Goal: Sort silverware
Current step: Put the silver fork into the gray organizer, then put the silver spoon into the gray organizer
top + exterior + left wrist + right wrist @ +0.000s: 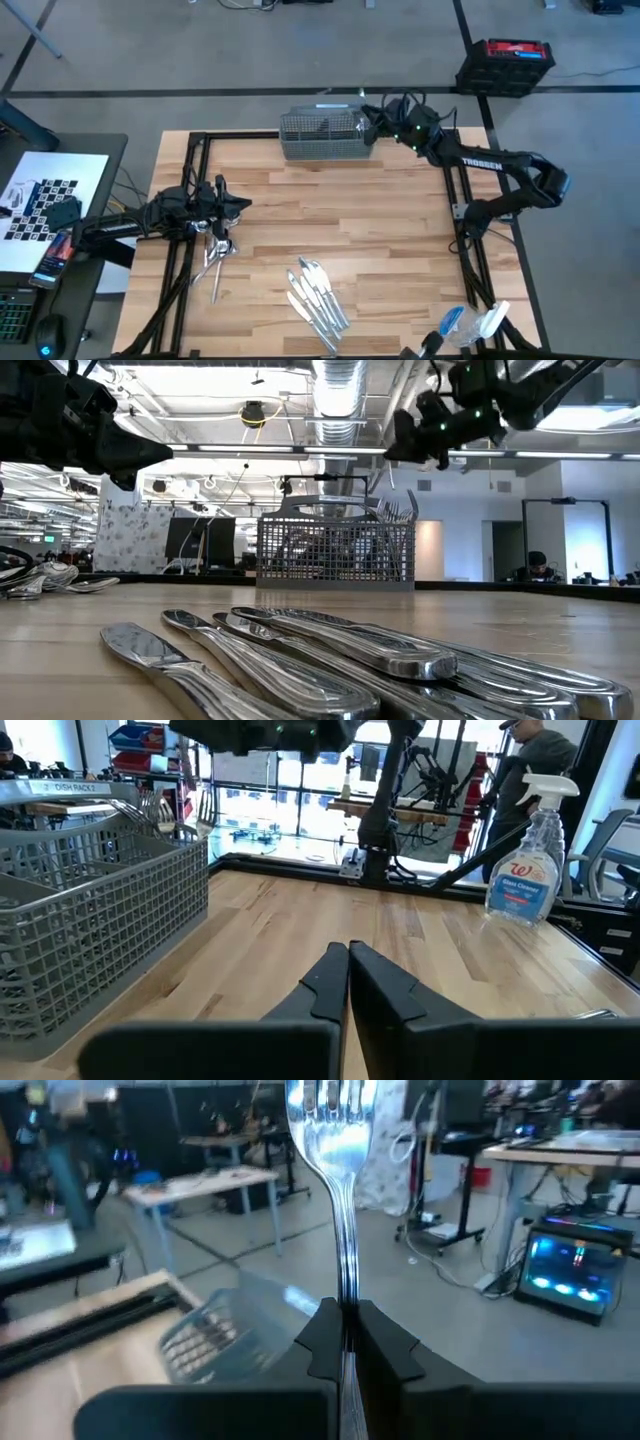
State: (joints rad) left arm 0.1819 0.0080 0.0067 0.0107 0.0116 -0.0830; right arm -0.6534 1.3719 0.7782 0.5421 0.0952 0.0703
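A grey wire-mesh basket (325, 137) stands at the table's far edge and holds some silverware; it also shows in the low view (335, 550). My right gripper (370, 113) hovers by the basket's far right corner, shut on a silver fork (338, 1140). My left gripper (243, 205) is shut and empty above the table's left side (347, 958). A small heap of silverware (215, 250) lies just near of it. Several table knives (318, 295) lie side by side near the front edge. My right gripper pinches the fork's handle (346, 1295) between its two fingers. The fork stands upright across the fingers, tines (335, 1095) at the upper end. It is lifted clear, above the basket (215, 1335).
A spray bottle (470, 325) lies at the table's front right corner and shows in the left wrist view (528, 850). Black frame rails (465, 230) run along both table sides. Bare wood (350, 215) lies between basket and knives. A person (540, 760) stands beyond the table.
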